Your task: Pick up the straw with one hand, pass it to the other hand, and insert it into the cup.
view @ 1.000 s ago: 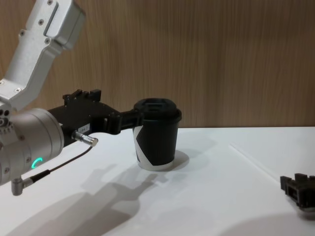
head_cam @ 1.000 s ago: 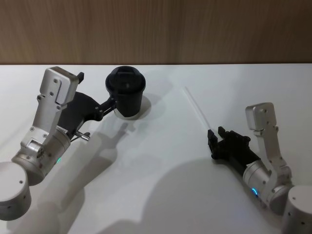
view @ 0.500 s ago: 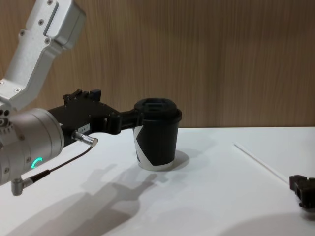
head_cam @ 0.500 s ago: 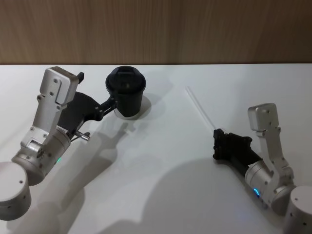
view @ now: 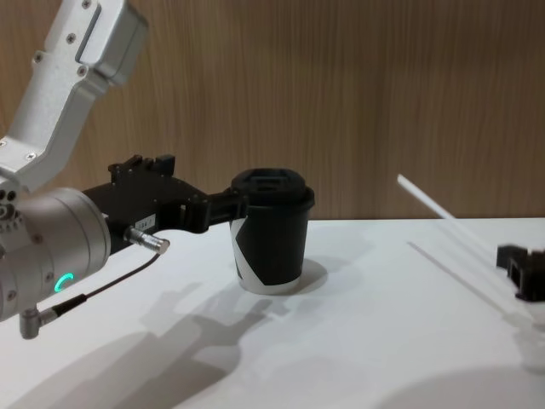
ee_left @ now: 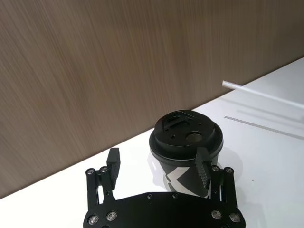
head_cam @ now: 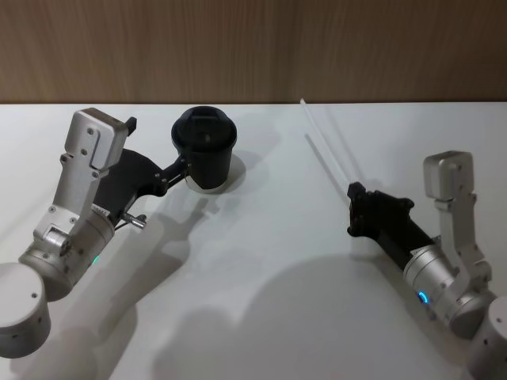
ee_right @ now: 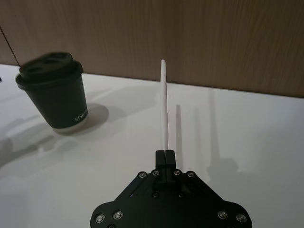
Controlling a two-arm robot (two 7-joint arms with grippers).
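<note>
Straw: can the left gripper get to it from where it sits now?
Probably, but not straight ahead: the cup stands right before the open left gripper, between it and the straw. The right gripper, shut on its lower end, holds it off the table, upper length free.

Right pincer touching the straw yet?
Touching. In the right wrist view, the right pincer has its fingers shut on the lower end of the straw, which rises from between them.
</note>
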